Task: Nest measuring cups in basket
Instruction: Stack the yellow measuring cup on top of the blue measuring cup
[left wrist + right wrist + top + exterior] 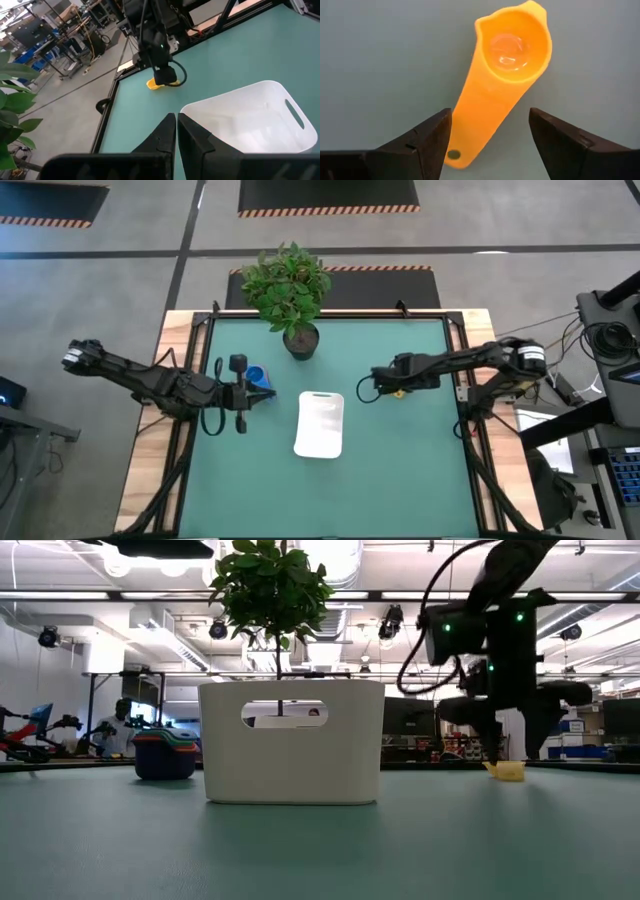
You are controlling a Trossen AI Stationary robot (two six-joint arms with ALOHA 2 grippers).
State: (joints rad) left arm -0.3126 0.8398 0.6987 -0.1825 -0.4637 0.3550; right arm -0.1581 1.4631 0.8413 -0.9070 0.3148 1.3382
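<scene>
The right claw point(490, 142) is held apart directly above the yellow cup point(502, 75), whose handle lies between its fingers on the tabletop point(400, 450). The basket point(320, 423) stands well aside. The left claw point(176, 132) is pressed together, beside the stacked cups point(165, 752).

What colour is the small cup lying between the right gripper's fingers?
Yellow-orange; the cup shows best in the right wrist view.
</scene>
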